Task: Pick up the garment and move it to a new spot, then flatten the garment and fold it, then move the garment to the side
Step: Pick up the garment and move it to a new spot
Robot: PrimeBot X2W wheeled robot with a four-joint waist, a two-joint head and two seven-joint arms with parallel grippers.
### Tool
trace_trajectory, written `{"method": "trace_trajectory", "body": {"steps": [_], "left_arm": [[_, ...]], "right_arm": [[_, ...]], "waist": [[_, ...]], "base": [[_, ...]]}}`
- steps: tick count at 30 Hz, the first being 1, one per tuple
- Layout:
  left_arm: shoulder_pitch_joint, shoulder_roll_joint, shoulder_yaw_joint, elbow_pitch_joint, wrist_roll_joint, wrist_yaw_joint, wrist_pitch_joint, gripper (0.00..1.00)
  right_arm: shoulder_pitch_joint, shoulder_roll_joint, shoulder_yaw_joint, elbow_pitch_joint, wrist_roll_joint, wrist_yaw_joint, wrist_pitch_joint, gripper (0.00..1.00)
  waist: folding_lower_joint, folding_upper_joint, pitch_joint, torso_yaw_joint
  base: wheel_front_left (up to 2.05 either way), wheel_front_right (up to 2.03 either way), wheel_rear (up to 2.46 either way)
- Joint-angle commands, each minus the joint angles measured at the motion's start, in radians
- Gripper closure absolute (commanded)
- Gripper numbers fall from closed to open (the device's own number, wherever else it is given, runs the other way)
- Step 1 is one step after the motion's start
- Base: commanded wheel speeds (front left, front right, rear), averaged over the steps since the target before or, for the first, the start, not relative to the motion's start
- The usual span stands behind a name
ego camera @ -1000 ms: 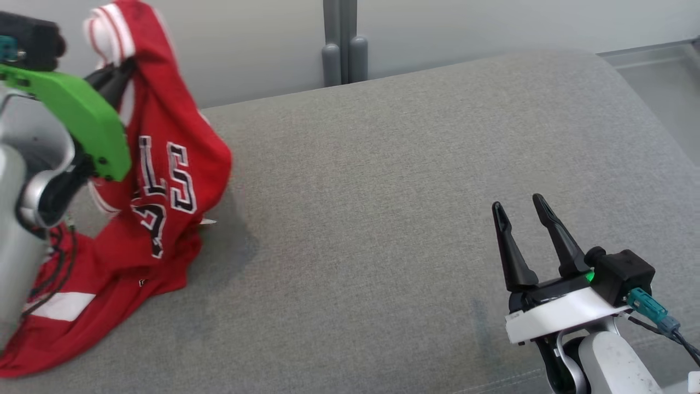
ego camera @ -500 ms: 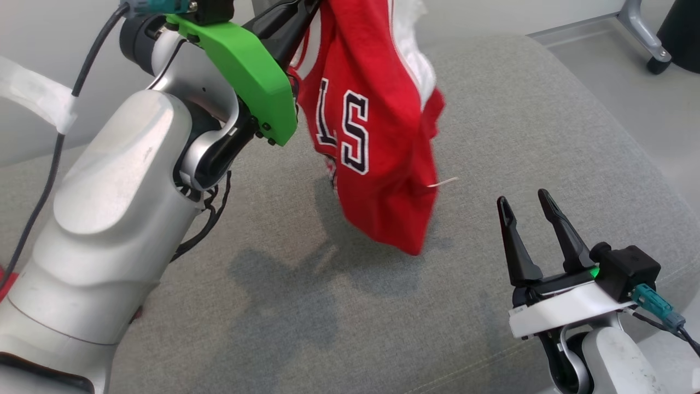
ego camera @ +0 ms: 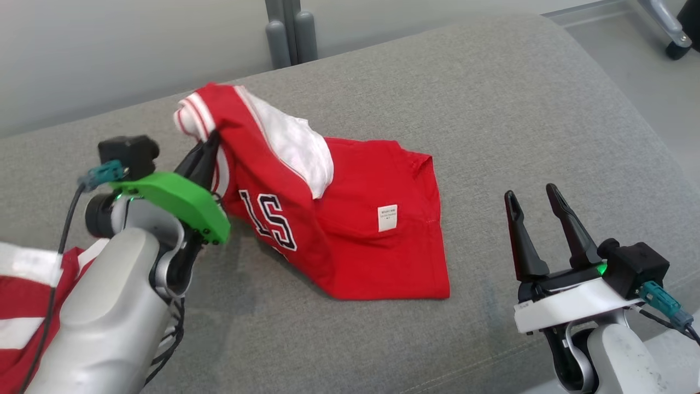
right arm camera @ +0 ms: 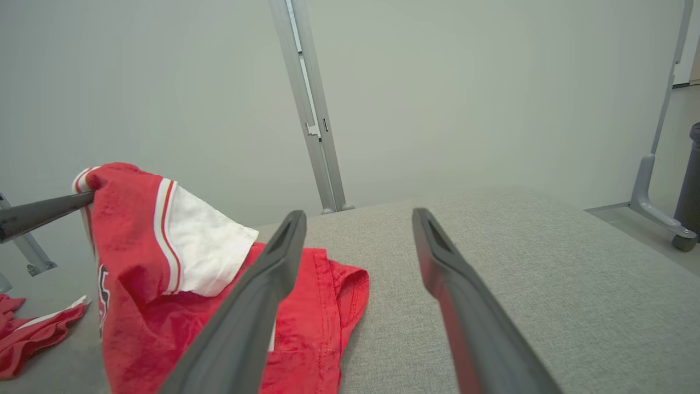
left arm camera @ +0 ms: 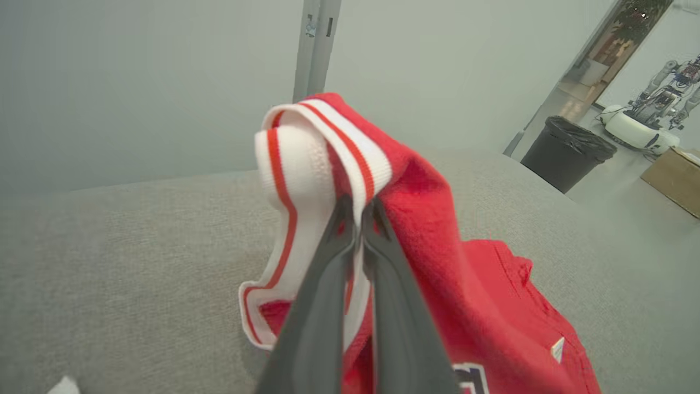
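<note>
At nine o'clock on the couch (ego camera: 492, 109), left gripper (ego camera: 209, 146) clamps the part-draped garment (ego camera: 361, 246); right gripper (ego camera: 531, 197) gapes empty; flattening, folding remain.

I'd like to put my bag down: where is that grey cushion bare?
Bare: the right end of the cushion, and the strip between the red jersey and the right tool. Crowded: the left, where the left tool grips the jersey beside another red garment.
</note>
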Motion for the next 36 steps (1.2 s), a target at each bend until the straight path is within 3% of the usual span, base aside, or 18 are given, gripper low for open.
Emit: {"method": "trace_trajectory", "body": {"steps": [1,7,21,22,23,24,25,31,36], "left_arm": [[0.018,0.012,0.019,0.026,-0.011,0.010,-0.037,1.00],[0.075,0.006,0.056,0.161,-0.025,0.012,-0.141,1.00],[0.124,-0.001,0.082,0.362,-0.015,-0.009,-0.194,1.00],[0.126,-0.006,0.081,0.369,-0.012,-0.011,-0.196,0.96],[0.129,-0.011,0.081,0.376,-0.009,-0.013,-0.197,0.81],[0.132,-0.016,0.080,0.380,-0.006,-0.018,-0.198,0.53],[0.133,-0.022,0.082,0.381,-0.007,-0.022,-0.199,0.00],[0.132,-0.029,0.094,0.375,0.012,-0.038,-0.199,0.00],[0.149,-0.012,0.132,0.282,0.077,-0.018,-0.199,0.00]], "right_arm": [[-0.006,-0.004,0.000,-0.002,-0.004,0.000,-0.001,0.00],[-0.011,-0.012,0.008,0.002,-0.005,0.000,-0.001,0.00],[0.017,-0.023,-0.002,-0.005,-0.006,0.000,-0.001,0.00],[0.017,-0.024,0.001,-0.003,-0.006,0.000,-0.001,0.00],[0.017,-0.025,0.003,-0.001,-0.006,0.000,-0.001,0.00],[0.017,-0.026,0.004,0.001,-0.006,0.000,-0.001,0.00],[0.017,-0.026,0.005,0.002,-0.006,0.000,-0.001,0.00],[0.027,-0.033,0.013,0.011,0.001,0.000,-0.001,0.00],[0.036,-0.040,0.006,0.013,0.002,0.000,-0.001,0.00]], "waist": [[0.0000,-0.0001,0.014,0.019],[0.0000,-0.0001,0.018,0.044],[0.0000,-0.0001,0.010,0.067],[0.0000,-0.0001,0.007,0.069],[0.0000,-0.0001,0.005,0.071],[0.0000,-0.0001,0.002,0.073],[0.0000,-0.0001,-0.001,0.076],[0.0000,-0.0001,-0.019,0.091],[0.0000,-0.0001,-0.038,0.105]], "base": [[0.00,0.00,0.00],[0.00,0.00,0.00],[0.00,0.00,0.00],[0.00,0.00,0.00],[0.00,0.00,0.00],[0.00,0.00,0.00],[0.00,0.00,0.00],[0.00,0.00,0.00],[0.00,0.00,0.00]]}}
